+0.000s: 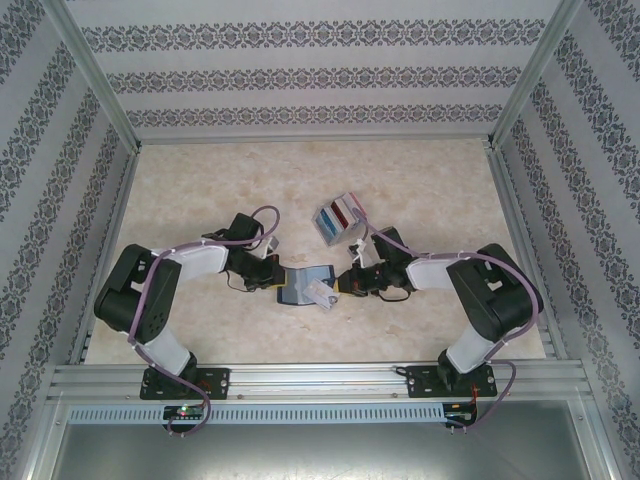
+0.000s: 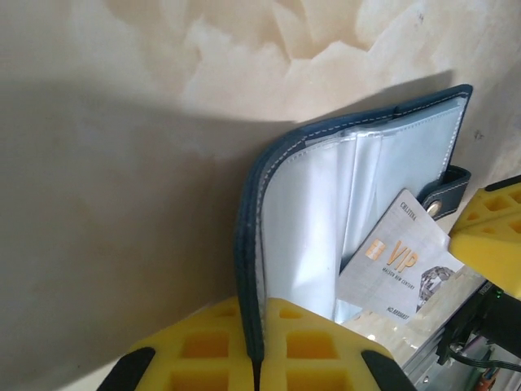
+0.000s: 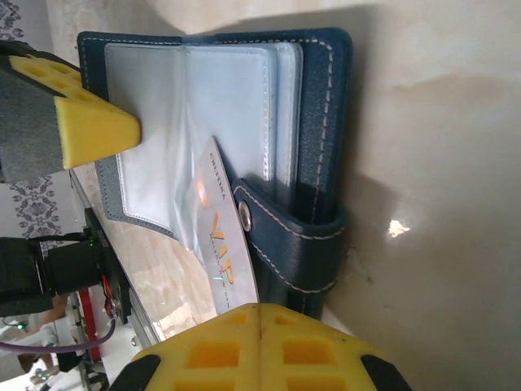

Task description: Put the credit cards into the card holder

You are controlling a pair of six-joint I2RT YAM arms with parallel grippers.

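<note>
Yellow-fingered left gripper [image 2: 259,330] clamps a cover edge of the open card holder [image 2: 326,204] at table centre; right gripper [image 3: 259,322], from three o'clock, pinches a white VIP card [image 3: 218,236] over its sleeves. Bare table [image 1: 200,190] spreads toward twelve, beyond a card rack [image 1: 338,217] at one o'clock.

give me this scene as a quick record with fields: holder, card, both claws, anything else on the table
card holder: navy, open on the table, clear sleeves showing
VIP card: pale, one end at the clear sleeves beside the snap strap; how far in, cannot tell
left claw: shut on the card holder's cover edge
right claw: shut on the VIP card's outer end
card rack: pale, coloured cards in it, behind the card holder, apart from it
task status: VIP card not fully inside
</note>
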